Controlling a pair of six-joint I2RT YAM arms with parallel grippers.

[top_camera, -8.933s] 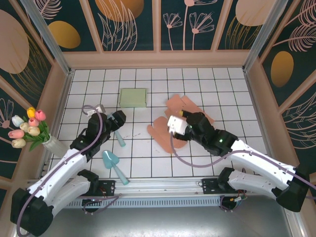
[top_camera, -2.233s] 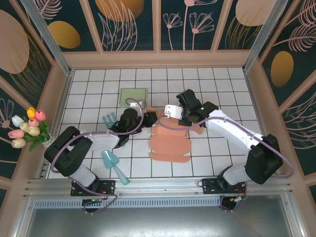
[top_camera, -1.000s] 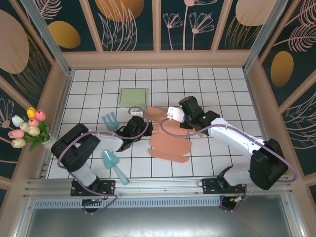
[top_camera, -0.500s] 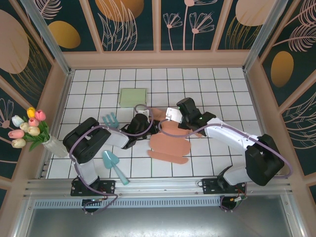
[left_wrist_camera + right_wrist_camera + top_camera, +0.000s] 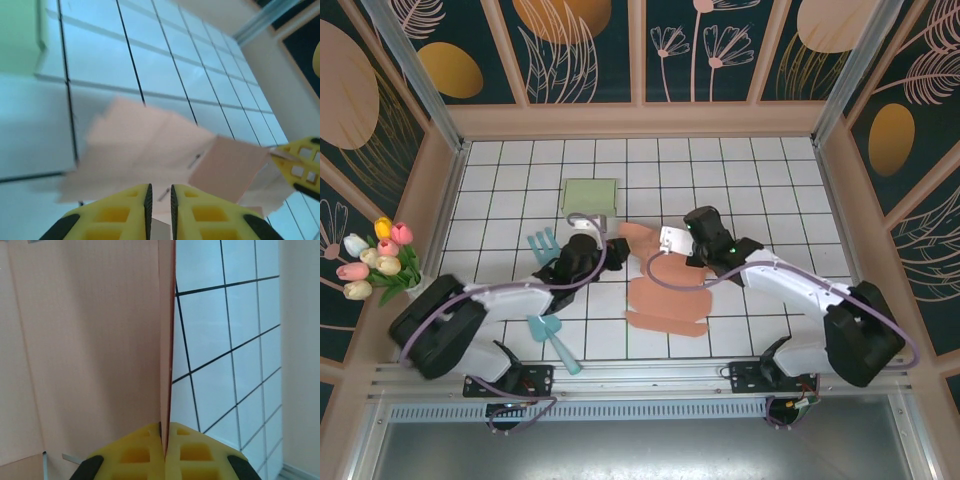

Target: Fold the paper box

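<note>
The salmon paper box (image 5: pixel 665 298) lies partly folded on the white tiled table, one flap (image 5: pixel 638 234) reaching up between the arms. My right gripper (image 5: pixel 698 250) is shut on a raised panel; in the right wrist view the panel's thin edge (image 5: pixel 167 340) runs straight into the closed yellow fingers (image 5: pixel 164 429). My left gripper (image 5: pixel 608 250) sits at the box's upper left. In the left wrist view its fingers (image 5: pixel 160 187) stand a narrow gap apart just short of the blurred paper (image 5: pixel 150 140), with nothing clamped. The right finger (image 5: pixel 300 162) shows there too.
A pale green box (image 5: pixel 590 196) lies just behind the left gripper. A teal fork (image 5: pixel 542 241) and a teal shovel (image 5: pixel 550 332) lie on the left. A vase of tulips (image 5: pixel 382 262) stands by the left wall. Wooden walls ring the table.
The left arm has stretched out lower and its gripper has moved right, toward the box. The right gripper has shifted forward and slightly left, and the paper's lower part has turned square to the table.
</note>
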